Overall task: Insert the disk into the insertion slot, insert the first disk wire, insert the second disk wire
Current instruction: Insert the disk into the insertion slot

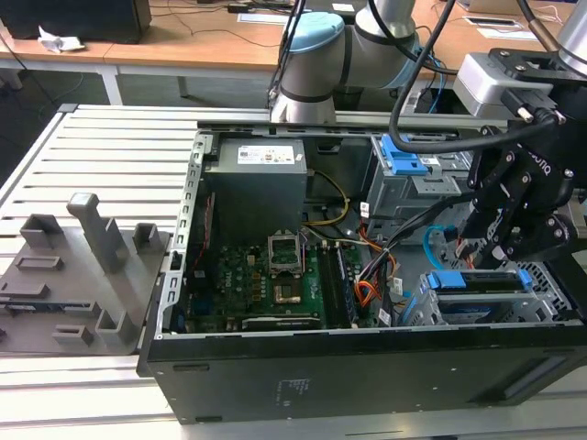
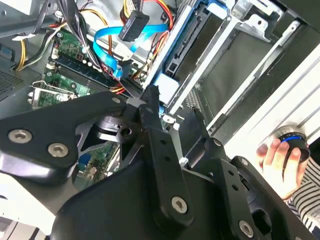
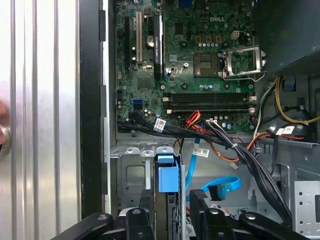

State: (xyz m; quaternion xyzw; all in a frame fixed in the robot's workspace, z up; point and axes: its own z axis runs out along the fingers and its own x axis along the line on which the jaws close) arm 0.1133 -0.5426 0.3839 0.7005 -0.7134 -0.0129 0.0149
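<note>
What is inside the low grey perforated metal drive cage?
The bright blue plastic carrier frame of the disk shows in the cage. The dark disk shows between the blue parts.

The exterior view looks down at a slant on the whole open case point(image 1: 367, 367), from some way off, with my gripper point(image 1: 495, 249) at the exterior view's right. The first wrist view faces straight down past my gripper point(image 3: 172, 217) onto the motherboard point(image 3: 200, 50). The second wrist view looks slanted and very near along my gripper point(image 2: 175, 107). All three views share the motherboard and the blue wire point(image 3: 193, 170).
</note>
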